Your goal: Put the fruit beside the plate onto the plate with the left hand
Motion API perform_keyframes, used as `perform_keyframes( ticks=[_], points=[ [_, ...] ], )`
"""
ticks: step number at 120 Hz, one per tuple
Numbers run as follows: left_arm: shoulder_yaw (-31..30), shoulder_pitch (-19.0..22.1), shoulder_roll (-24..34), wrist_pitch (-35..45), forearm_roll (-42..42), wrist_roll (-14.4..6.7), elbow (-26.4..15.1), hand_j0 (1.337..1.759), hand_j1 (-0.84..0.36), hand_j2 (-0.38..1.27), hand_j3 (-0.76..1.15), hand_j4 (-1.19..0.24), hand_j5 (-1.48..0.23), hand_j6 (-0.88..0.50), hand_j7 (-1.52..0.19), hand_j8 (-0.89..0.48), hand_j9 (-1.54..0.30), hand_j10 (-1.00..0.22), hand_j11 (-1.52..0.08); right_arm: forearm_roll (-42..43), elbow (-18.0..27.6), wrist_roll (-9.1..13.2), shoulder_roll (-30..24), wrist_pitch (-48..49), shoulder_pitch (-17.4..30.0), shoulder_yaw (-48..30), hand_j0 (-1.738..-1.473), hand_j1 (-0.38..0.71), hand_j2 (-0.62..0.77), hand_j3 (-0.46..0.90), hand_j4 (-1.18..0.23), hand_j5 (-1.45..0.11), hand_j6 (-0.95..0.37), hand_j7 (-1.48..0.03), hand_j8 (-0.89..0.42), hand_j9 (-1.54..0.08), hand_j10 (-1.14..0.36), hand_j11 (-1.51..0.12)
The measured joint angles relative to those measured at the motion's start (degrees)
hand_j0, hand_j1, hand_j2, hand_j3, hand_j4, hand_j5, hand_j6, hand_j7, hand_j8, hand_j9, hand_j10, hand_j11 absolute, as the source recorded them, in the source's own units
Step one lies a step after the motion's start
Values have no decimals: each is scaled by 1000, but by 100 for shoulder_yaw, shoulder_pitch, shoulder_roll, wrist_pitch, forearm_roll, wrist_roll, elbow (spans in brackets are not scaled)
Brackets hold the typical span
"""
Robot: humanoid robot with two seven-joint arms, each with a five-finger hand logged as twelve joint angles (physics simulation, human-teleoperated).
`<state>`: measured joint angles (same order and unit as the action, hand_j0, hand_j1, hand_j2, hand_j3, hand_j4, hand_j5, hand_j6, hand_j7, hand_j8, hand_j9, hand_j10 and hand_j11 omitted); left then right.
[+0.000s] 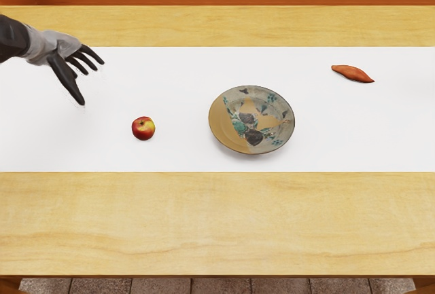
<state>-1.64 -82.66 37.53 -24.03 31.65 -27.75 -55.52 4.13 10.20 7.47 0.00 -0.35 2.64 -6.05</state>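
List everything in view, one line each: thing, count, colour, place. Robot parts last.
apple: one, red and yellow, on the white mat, left of the plate, not touching it
plate: one, tan with a green and dark pattern, middle of the mat, nothing on it
sweet potato: one, orange-brown, far right of the mat
white mat: one, white, across the table
table: one, light wood
left hand: one, dark, upper left, fingers spread, holding nothing

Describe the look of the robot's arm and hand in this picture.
Only the left arm shows: a dark, near-black forearm, then a light grey wrist section. The left hand is black, with five slender fingers. No cables or markings are visible.
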Motion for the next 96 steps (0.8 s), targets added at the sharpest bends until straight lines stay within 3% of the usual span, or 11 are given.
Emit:
perform_keyframes(
  ticks=[18, 29, 47, 64, 96],
  points=[
    [-2215, -1765, -68, 1776, -308, 2, -1035, 1658, 60, 49, 0, -242, -313, -242, -313, -242, -313, -242, -313, 0, 0, 0, 0, 0, 0, 0, -1658, -318, -5, 0, -26, -34, -26, -33, -26, -34, -26, -33],
    [-3312, -2055, -543, 2685, -694, 13, -1593, 1658, 61, 49, 0, -243, -314, -244, -313, -244, -313, -243, -313, 0, 0, 0, 0, 0, 0, -1, -1658, -318, -5, 0, -26, -33, -26, -33, -26, -33, -26, -33],
    [-4583, -2633, -1428, 3555, -1376, 62, -1960, 1658, 61, 49, 0, -243, -314, -244, -313, -243, -313, -243, -313, 0, 0, 0, 0, 0, 0, 0, -1658, -318, -5, 0, -26, -33, -26, -33, -26, -33, -26, -33],
    [-5180, -2687, -2079, 3819, -1835, 116, -2062, 1658, 61, 49, 0, -242, -314, -243, -313, -243, -313, -242, -313, 0, 0, 0, 0, 0, 0, 0, -1658, -318, -5, 0, -26, -33, -26, -33, -26, -33, -26, -33],
    [-5404, -2528, -2899, 3907, -1904, 98, -2078, 1658, 60, 49, 0, -242, -313, -242, -313, -242, -313, -242, -313, 0, 0, 0, 0, 0, 0, -1, -1658, -318, -5, 0, -26, -33, -26, -33, -26, -33, -26, -33]
  ],
)
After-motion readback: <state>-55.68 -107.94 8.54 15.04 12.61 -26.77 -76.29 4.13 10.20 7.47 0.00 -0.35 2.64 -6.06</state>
